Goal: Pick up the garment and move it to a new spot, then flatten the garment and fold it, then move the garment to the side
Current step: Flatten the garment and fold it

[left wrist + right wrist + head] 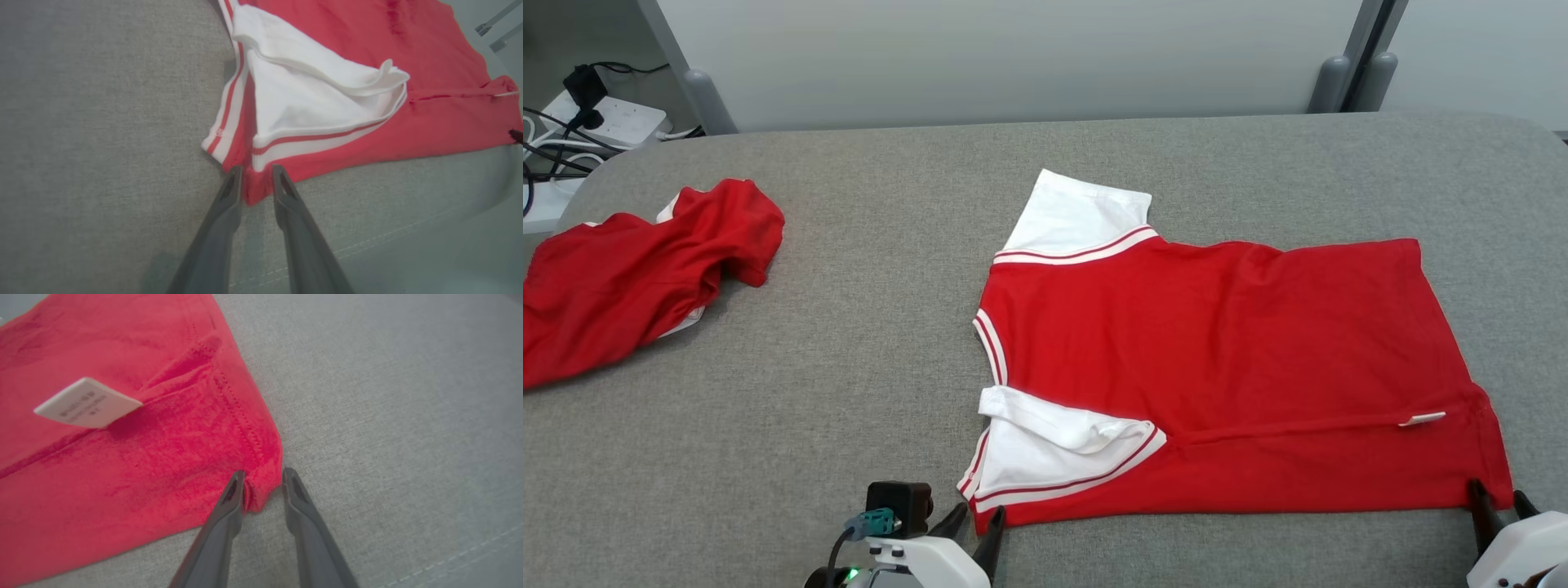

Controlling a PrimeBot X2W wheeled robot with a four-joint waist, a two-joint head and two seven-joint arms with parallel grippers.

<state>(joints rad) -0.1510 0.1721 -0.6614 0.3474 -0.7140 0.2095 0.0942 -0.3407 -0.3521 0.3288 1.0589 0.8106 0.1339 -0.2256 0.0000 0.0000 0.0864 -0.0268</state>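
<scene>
Garment point(1217, 343): flat on tabletop point(849, 408), mid-right; soft, light, limp.
Left gripper point(978, 514): jaws parted around near shoulder corner.
Right gripper point(1499, 494): jaws parted at hem corner.
Hold: pinch these corners; you should expect sag.

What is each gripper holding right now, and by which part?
Nothing is gripped: both stand open. The left gripper straddles the red garment's near sleeve-side corner, the right gripper its near hem corner.
</scene>
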